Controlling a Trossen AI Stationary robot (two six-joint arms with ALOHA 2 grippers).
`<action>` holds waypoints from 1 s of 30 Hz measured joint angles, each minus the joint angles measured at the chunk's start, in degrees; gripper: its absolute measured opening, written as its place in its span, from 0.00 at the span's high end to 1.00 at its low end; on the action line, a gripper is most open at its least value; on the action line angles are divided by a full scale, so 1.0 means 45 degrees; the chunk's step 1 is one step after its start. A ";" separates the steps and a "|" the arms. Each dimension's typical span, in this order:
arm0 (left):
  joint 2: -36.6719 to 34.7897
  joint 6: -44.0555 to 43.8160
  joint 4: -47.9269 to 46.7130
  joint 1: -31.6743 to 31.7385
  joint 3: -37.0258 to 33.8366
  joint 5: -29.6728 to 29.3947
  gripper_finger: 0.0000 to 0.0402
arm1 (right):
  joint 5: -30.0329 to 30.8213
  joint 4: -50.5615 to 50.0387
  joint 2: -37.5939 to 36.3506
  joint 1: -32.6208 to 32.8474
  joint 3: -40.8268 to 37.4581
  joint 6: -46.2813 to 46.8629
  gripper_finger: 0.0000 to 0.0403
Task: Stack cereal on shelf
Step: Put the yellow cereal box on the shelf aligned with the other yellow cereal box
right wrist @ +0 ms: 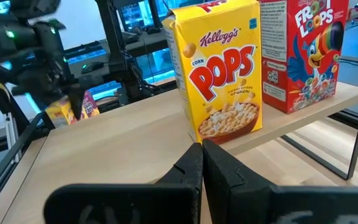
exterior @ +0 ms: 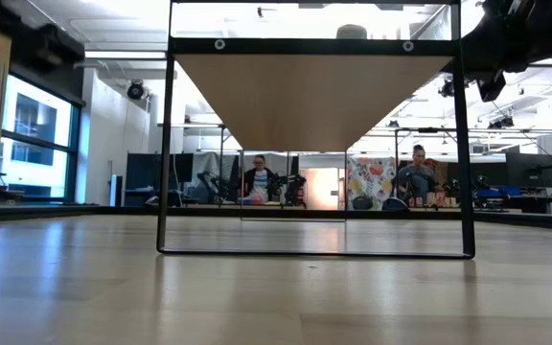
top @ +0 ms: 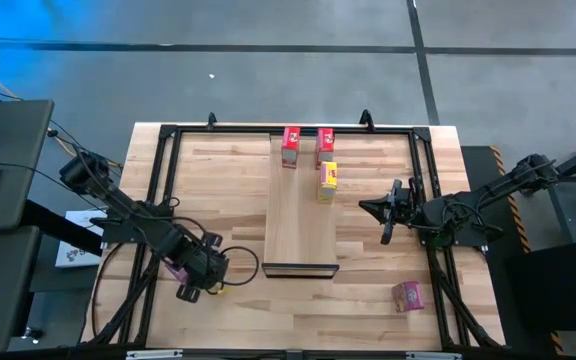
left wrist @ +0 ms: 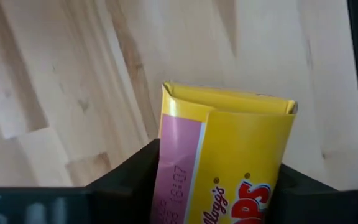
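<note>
Between my left gripper's (left wrist: 219,193) fingers sits a yellow box (left wrist: 229,155), jaws around it, near the shelf's (top: 301,225) dark-bar end. Three boxes stand at the shelf's far end; a pink box (top: 407,295) waits off the shelf, right gripper (top: 388,212) closed, empty.

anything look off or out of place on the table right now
One thing: a pink cereal box lies flat on the tabletop near the right front corner, apart from the three boxes standing on the shelf. The left gripper has its jaws around a yellow box. Nothing looks spilled or damaged.
</note>
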 joint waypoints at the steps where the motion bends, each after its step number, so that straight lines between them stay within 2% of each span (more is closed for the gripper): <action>1: 0.0000 0.0000 -0.0455 0.0000 0.0332 0.0000 0.60 | 0.0000 -0.0005 0.0000 -0.0004 0.0000 0.0001 1.00; 4: 0.0000 -0.0003 -0.2058 0.0002 0.1543 -0.0073 0.61 | 0.0015 0.0000 0.0000 -0.0002 0.0000 0.0001 1.00; 7: -0.0002 0.0004 -0.3785 0.0000 0.2950 -0.0882 0.61 | 0.0015 0.0006 0.0000 0.0001 0.0000 0.0001 1.00; 11: -0.0010 0.0455 -0.5367 0.0072 0.4922 -0.3166 0.61 | 0.0015 0.0165 0.0000 0.0001 0.0000 -0.0004 1.00; 15: -0.0019 0.1782 -0.5087 0.0494 0.6381 -0.6008 0.61 | 0.0010 0.0250 0.0000 -0.0002 0.0000 -0.0004 1.00; 17: -0.0020 0.2900 -0.4340 0.0975 0.6761 -0.6674 0.61 | 0.0010 0.0254 0.0000 -0.0002 0.0000 -0.0004 1.00; 24: 0.0252 0.6568 -0.1521 0.3392 0.6980 -0.6264 0.61 | -0.0005 0.0257 0.0000 -0.0004 0.0000 0.0022 1.00; 30: 0.1000 0.7221 -0.1442 0.5200 0.7565 -0.4433 0.61 | -0.0015 0.0305 0.0005 0.0000 0.0000 0.0001 1.00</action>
